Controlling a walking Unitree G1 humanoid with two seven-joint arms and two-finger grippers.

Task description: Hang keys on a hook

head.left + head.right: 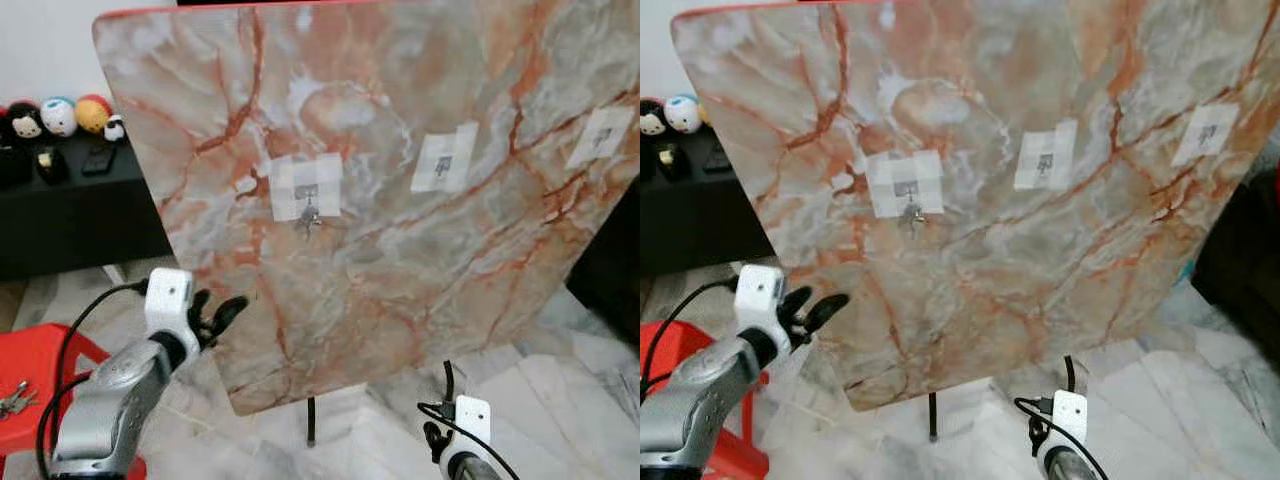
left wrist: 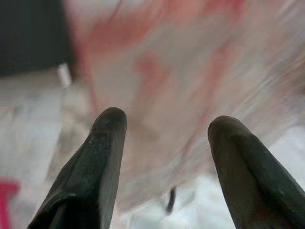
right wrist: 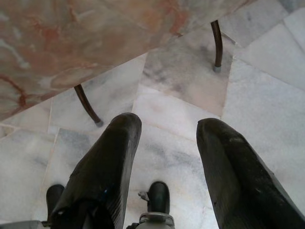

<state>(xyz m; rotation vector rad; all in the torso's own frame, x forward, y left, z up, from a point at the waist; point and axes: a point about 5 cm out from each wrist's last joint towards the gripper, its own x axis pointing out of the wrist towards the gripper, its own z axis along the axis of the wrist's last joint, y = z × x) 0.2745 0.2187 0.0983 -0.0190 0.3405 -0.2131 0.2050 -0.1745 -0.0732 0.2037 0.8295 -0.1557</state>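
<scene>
A bunch of keys (image 1: 308, 218) hangs from the leftmost hook (image 1: 306, 190), which is taped to the upright marble board (image 1: 400, 300). Two more taped hooks (image 1: 445, 158) (image 1: 600, 135) sit further right with nothing on them. My left gripper (image 1: 225, 312) is raised beside the board's lower left edge, below and left of the hanging keys. It is open with nothing between its black fingers (image 2: 107, 143). A second bunch of keys (image 1: 12, 400) lies on the red stool (image 1: 40, 350) at the far left. My right gripper (image 3: 169, 125) hangs low, open and empty, over the floor.
The board stands on thin dark metal legs (image 1: 311, 420) on a pale marble floor (image 1: 560, 400). A black low cabinet (image 1: 70, 210) with plush toys (image 1: 60, 115) stands behind on the left. Something dark stands at the right edge (image 1: 615, 270).
</scene>
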